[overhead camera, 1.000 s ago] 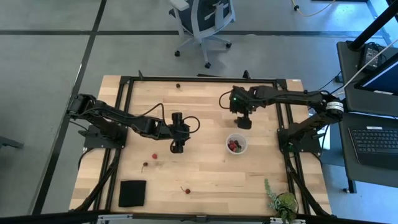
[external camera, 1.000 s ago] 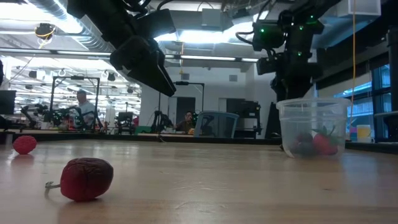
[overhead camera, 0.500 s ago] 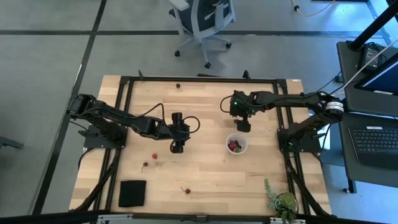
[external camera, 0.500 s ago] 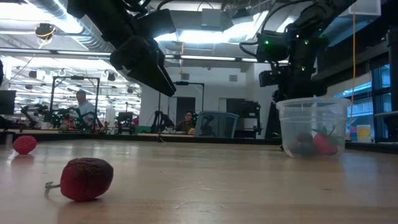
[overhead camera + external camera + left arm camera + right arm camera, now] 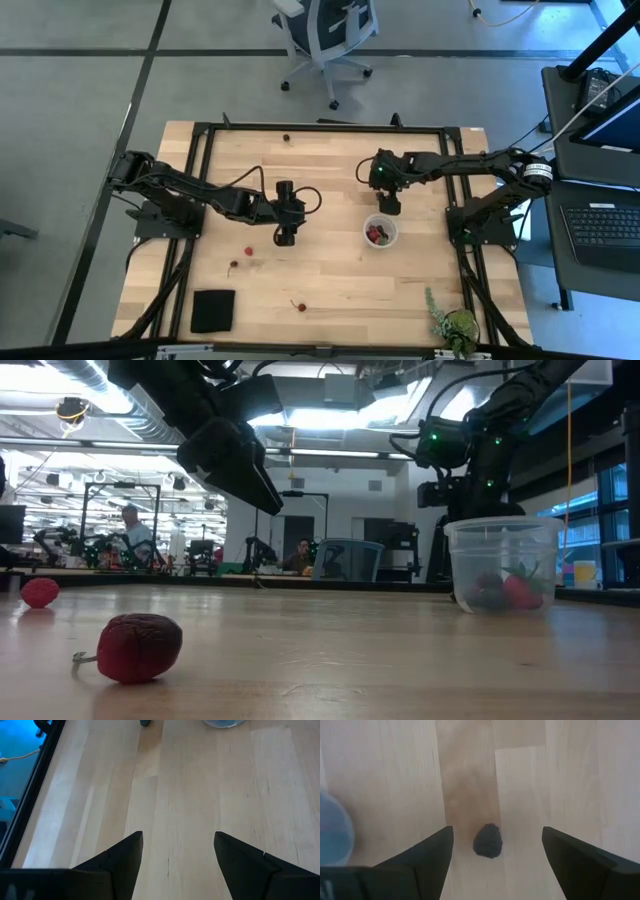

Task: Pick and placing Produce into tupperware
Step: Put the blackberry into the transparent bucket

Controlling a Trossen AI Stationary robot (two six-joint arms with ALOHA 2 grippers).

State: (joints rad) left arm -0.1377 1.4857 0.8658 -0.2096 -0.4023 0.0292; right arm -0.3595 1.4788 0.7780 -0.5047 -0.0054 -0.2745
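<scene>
My right gripper (image 5: 388, 205) hangs open just beyond the far side of the small translucent tub (image 5: 380, 232). In the right wrist view its fingers stand on either side of one dark fruit (image 5: 487, 841) that lies on the wood, without touching it. The tub stands on the table with a few red and dark fruits (image 5: 505, 590) in it. My left gripper (image 5: 286, 234) is open and empty above the table's middle (image 5: 178, 837). Loose red fruits lie at the near left (image 5: 248, 252), (image 5: 233, 266), (image 5: 298, 305), and a dark one lies at the far edge (image 5: 286, 138).
A flat black square pad (image 5: 212, 310) lies at the near left corner. A leafy green plant (image 5: 455, 325) stands at the near right. A black frame (image 5: 330, 127) runs around the table. People and equipment show in the room behind (image 5: 130, 530).
My right gripper has come down toward the table and a little toward the near edge, still open just beyond the tub's far side. My left arm has kept still.
</scene>
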